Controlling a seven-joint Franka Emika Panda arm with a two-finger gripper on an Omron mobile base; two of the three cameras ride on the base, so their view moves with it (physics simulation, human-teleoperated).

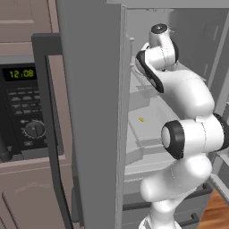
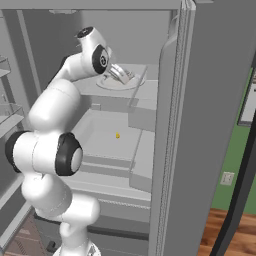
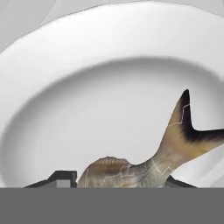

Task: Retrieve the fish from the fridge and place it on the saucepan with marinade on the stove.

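Left base view: the fridge (image 1: 96,112) stands with its door swung open beside the microwave (image 1: 24,112). The white arm (image 1: 188,134) reaches up and into the cold compartment. A tiny yellow speck (image 1: 141,119) lies on a lower shelf. The opening of the fridge is therefore done.

Right base view: the arm bends over an upper shelf (image 2: 145,92), where the pincer (image 2: 125,76) points down onto a white plate (image 2: 107,85). The yellow speck sits on the shelf below, well apart from the plate. The hand has been brought to the plate; the fish itself is too small to tell apart from the hand here.

Hand view: the fish (image 3: 148,162) lies in the hollow of the plate (image 3: 109,52), tail raised to the right, its body between the two dark fingertips (image 3: 61,178), one at each side. The jaws stand partly apart around the body; whether they already press it cannot be told. The fish rests on the plate, not lifted.

Judged left: closing the grasp, lifting out, travelling to the stove, and setting the fish in the saucepan of marinade.
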